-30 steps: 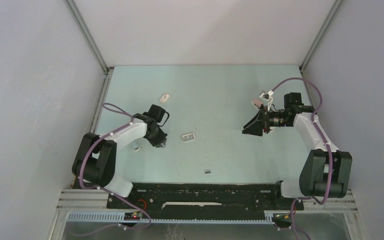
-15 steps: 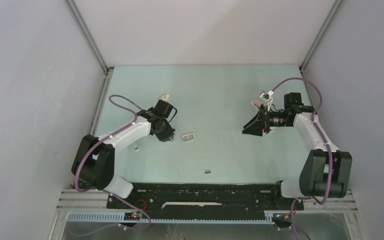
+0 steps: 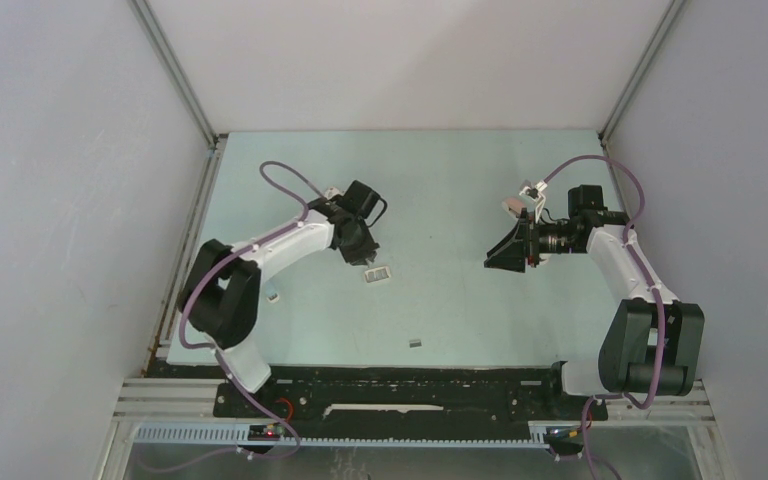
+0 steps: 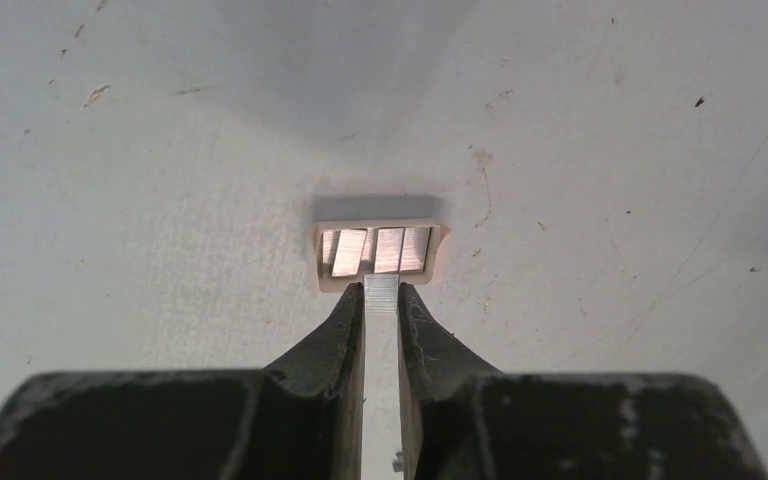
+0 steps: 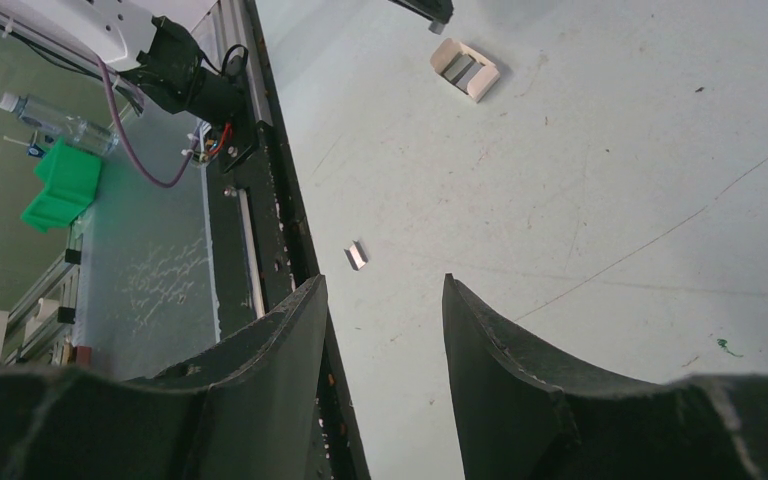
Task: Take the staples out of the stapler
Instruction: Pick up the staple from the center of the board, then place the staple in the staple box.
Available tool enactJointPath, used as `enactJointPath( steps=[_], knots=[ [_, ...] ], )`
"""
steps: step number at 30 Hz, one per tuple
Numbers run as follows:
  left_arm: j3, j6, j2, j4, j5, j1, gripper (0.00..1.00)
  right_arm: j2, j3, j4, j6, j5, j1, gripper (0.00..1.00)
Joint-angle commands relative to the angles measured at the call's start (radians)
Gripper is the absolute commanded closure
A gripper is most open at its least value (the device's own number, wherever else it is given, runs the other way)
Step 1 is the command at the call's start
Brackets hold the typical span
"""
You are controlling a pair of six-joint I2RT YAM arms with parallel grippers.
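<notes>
My left gripper is shut on a short silvery strip of staples, pinched between the fingertips. The strip's end sits at the near rim of a small open beige box, which holds several more strips side by side. From the top view the left gripper is just up-left of that box. One loose strip lies nearer the front, also seen as a strip in the right wrist view. My right gripper hovers open and empty. I cannot make out the stapler in any view.
A small white object lies on the table under the left arm. The black base rail runs along the table's front edge. Grey walls enclose the table on three sides.
The left arm swung rightward and farther out, carrying its gripper from the table's left side to the small box. The right arm stayed still.
</notes>
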Motion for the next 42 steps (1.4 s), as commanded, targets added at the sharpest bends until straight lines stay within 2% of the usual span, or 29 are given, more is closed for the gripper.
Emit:
enactJointPath(
  steps=[1,11,33,42],
  knots=[
    [0.105,0.067,0.059,-0.049,-0.002,-0.024,0.85,-0.009,0.026,-0.009,-0.02,-0.024,-0.006,0.45],
    [0.182,0.122,0.156,-0.108,-0.02,-0.044,0.85,-0.007,0.026,-0.007,-0.02,-0.024,-0.006,0.45],
    [0.194,0.16,0.226,-0.144,-0.019,-0.048,0.84,-0.004,0.026,-0.007,-0.018,-0.027,-0.006,0.45],
    [0.206,0.162,0.246,-0.15,-0.014,-0.049,0.8,-0.003,0.026,-0.006,-0.017,-0.026,-0.007,0.45]
  ],
)
